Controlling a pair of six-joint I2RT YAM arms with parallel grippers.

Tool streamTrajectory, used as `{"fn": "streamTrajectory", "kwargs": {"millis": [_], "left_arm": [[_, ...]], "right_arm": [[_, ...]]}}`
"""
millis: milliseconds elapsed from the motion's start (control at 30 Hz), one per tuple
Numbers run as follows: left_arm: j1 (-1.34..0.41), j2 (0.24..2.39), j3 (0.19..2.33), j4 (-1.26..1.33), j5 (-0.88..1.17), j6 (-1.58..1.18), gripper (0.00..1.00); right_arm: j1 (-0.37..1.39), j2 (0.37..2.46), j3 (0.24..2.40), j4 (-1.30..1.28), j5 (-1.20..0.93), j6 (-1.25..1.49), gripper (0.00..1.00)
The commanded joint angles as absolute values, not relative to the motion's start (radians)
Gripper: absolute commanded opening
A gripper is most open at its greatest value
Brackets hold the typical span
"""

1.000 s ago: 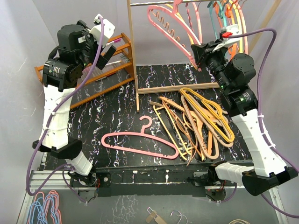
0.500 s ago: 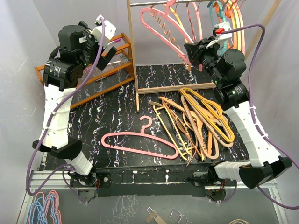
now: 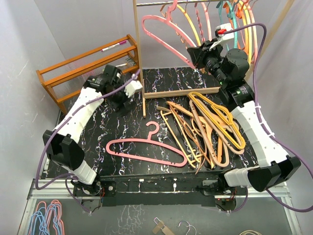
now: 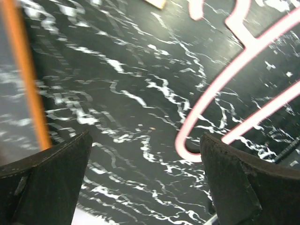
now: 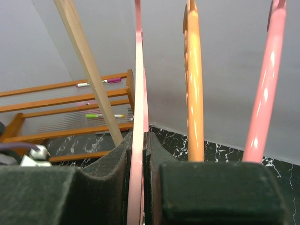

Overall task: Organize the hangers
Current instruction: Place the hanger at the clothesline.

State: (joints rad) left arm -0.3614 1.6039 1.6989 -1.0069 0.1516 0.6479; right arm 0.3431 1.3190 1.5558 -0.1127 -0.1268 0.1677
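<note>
Gripping a pink hanger (image 5: 138,93) that hangs up by the metal rail (image 3: 151,3), the right hand (image 3: 195,55) is clamped shut on its edge, beside an orange hanger (image 5: 194,93). The left hand (image 4: 144,138) hovers wide open, holding nothing, over the tabletop (image 3: 98,132) near another pink hanger (image 3: 146,143) lying flat. A pile of tan, orange and yellow hangers (image 3: 210,127) lies further right.

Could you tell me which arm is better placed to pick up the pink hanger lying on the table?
Left: the left claw, open, hovers over the table near that pink hanger; the right claw is shut on a hung pink hanger up at the rail.
</note>
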Motion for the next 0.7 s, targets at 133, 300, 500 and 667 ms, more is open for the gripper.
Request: {"fn": "streamTrajectory", "kwargs": {"millis": [133, 300, 500, 667], "left_arm": [[-0.367, 1.479, 1.423, -0.934, 0.314, 0.719, 0.97], [-0.380, 1.448, 1.268, -0.819, 0.376, 0.701, 0.97], [-0.496, 1.431, 1.037, -0.674, 0.486, 0.743, 0.97], [-0.544, 1.493, 0.940, -0.540, 0.408, 0.817, 0.97]], "right_arm": [[0.344, 1.294, 1.559, -0.043, -0.176, 0.190, 0.20], [0.345, 1.224, 1.524, -0.059, -0.174, 0.190, 0.86], [0.345, 1.110, 1.401, -0.142, -0.285, 0.178, 0.95], [0.345, 1.006, 1.278, -0.191, -0.264, 0.179, 0.96]]}}
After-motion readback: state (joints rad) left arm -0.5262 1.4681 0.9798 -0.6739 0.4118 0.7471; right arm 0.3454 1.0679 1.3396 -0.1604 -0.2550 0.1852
